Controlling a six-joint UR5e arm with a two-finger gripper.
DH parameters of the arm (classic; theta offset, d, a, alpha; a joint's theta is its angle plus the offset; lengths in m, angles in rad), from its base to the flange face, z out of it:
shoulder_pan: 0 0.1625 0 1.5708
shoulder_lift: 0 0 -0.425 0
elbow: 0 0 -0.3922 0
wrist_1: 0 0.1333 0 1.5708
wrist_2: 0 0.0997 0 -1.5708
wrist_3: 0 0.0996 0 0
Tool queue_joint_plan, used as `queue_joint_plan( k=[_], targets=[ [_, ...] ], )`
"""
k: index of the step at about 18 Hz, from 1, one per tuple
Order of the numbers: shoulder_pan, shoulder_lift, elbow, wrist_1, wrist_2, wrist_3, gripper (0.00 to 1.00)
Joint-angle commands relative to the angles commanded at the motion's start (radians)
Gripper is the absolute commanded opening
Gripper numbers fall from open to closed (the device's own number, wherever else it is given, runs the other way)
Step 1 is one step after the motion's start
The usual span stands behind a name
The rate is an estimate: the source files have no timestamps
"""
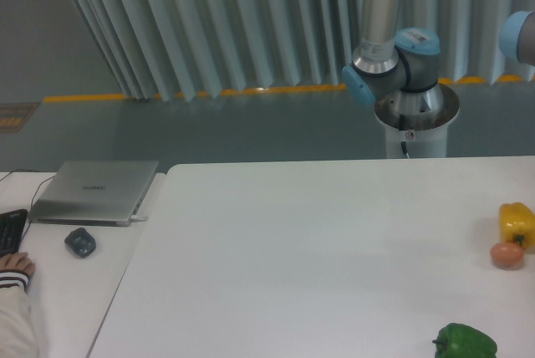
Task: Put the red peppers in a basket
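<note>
The red pepper is out of view. No basket shows in this frame. The arm's base and lower joints [393, 74] stand behind the far edge of the white table [318, 249], and the arm runs up out of the top of the frame. The gripper is not in view.
A yellow bell pepper [517, 222] lies at the table's right edge with a small orange-brown egg-like thing [506, 255] touching its front. A green bell pepper [465, 342] sits at the front right. On the left desk are a closed laptop [96, 191], a mouse [80, 242] and a person's hand [15, 270].
</note>
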Motion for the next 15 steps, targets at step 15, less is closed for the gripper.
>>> queue_joint_plan(
  k=[15],
  targets=[
    [-0.025, -0.025, -0.002, -0.009, 0.006, 0.006, 1.00]
  ],
)
